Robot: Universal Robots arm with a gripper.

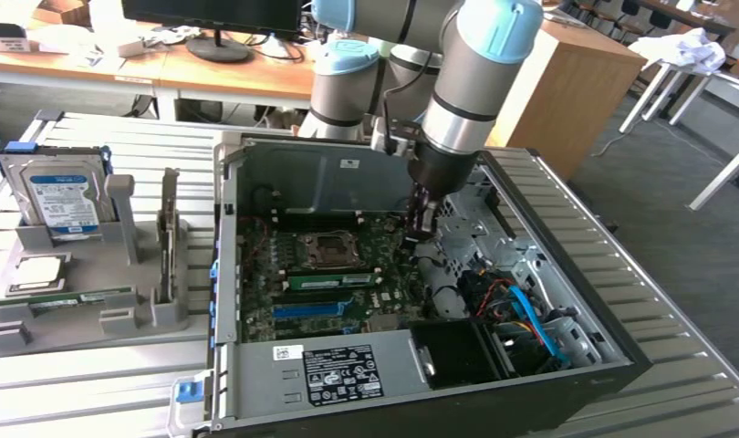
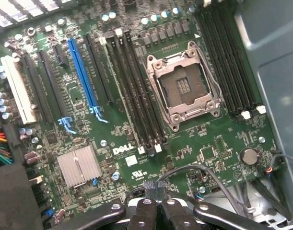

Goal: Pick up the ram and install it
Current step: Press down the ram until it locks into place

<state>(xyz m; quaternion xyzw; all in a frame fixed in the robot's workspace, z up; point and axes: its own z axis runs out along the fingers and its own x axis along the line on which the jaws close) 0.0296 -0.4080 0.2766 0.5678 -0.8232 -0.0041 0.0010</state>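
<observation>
The gripper point(image 2: 157, 188) hangs inside the open computer case point(image 1: 613, 360), fingers clenched on nothing. The ram point(image 1: 330, 281) (a green stick) sits in a motherboard point(image 2: 223, 139) slot beyond the fingertips.

Even, soft daylight fills the room, and the ribbed table point(image 1: 89, 383) gleams pale. Inside the computer case point(image 1: 613, 365) the far corner lies in deep shadow. The motherboard point(image 2: 136, 143) looks evenly lit and crisp, without glare.

Green ram point(image 1: 71, 297) lying flat in gray holder point(image 1: 53, 324).
</observation>
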